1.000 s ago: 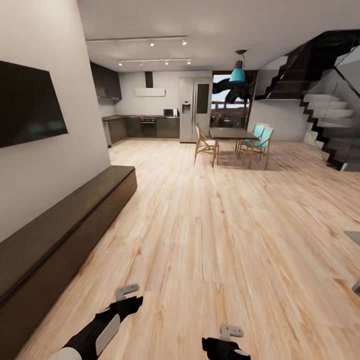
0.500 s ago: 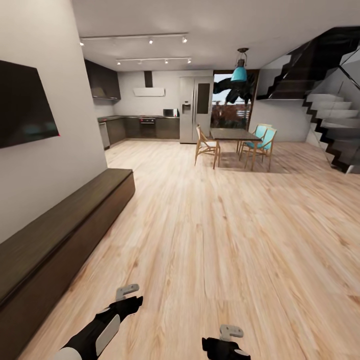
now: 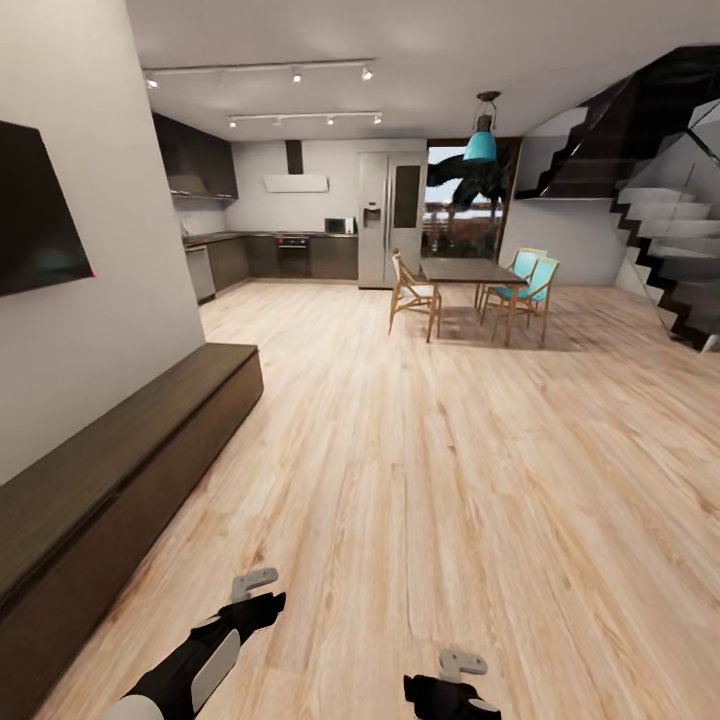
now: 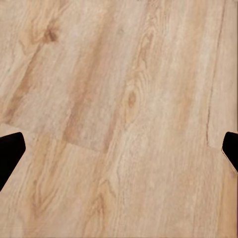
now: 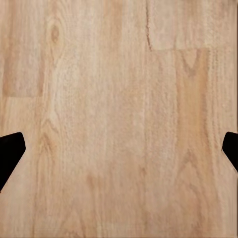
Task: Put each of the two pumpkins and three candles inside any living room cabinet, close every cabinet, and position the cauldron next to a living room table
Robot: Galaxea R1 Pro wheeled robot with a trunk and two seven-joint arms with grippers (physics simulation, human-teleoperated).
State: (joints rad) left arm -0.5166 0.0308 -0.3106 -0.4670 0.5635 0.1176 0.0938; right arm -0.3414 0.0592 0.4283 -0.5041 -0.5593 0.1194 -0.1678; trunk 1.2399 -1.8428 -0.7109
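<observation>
Left hand: we see it low in the frame, left of centre, hanging over the wood floor; in the left wrist view its two dark fingertips sit far apart at the picture's edges with bare planks between them, so it is spread wide and carries nothing.
Right hand: at the bottom edge, right of centre, also above the floor; in the right wrist view its fingertips are just as far apart, empty, planks between them.
Cabinet: the long, low dark-brown unit runs along the wall from the lower left corner toward mid-left; we make out flat fronts all flush, none pulled out.
Television: a dark screen on the pale wall, upper left, above the cabinet.
Dining table: centre of the frame, far back, with wooden and turquoise chairs around it and a teal pendant lamp hanging above.
Kitchen: dark units along the far wall, steel fridge to their right.
Stairs: rising at the upper right.
</observation>
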